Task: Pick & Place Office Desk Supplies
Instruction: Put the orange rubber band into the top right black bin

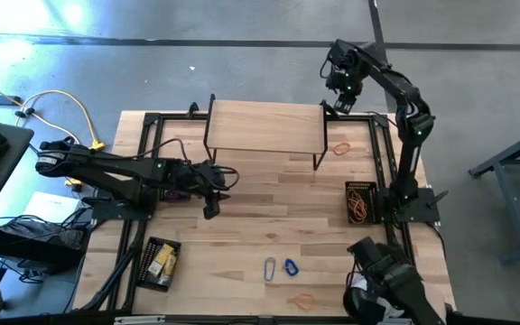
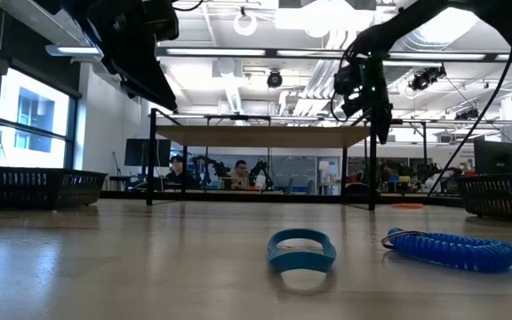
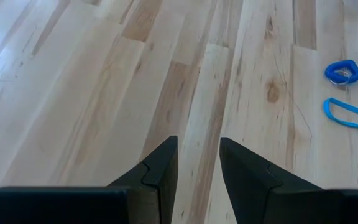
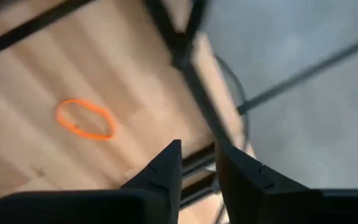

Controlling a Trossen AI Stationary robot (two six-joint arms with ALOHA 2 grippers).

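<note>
On the table (image 1: 242, 194), the left gripper (image 1: 213, 209) hangs near the centre above bare wood, its fingers (image 3: 160, 171) parted by a narrow gap with nothing between them. The right gripper (image 1: 337, 106) is raised at about one o'clock from the centre, over the far right corner of the wooden shelf (image 1: 264, 128); its fingers (image 4: 166, 168) stand a little apart and hold nothing. An orange band (image 1: 341, 148) lies flat on the table just beside that shelf's right leg, at about six o'clock from the right gripper. At six o'clock, near the front edge, a blue band (image 1: 270, 268) and a blue coil (image 1: 290, 267) lie just beside each other, with another orange band (image 1: 302, 301) nearer the edge. A mesh basket (image 1: 159, 263) at seven o'clock holds yellow-and-white packets (image 1: 161, 260); another basket (image 1: 361, 202) at three o'clock holds orange bands.
</note>
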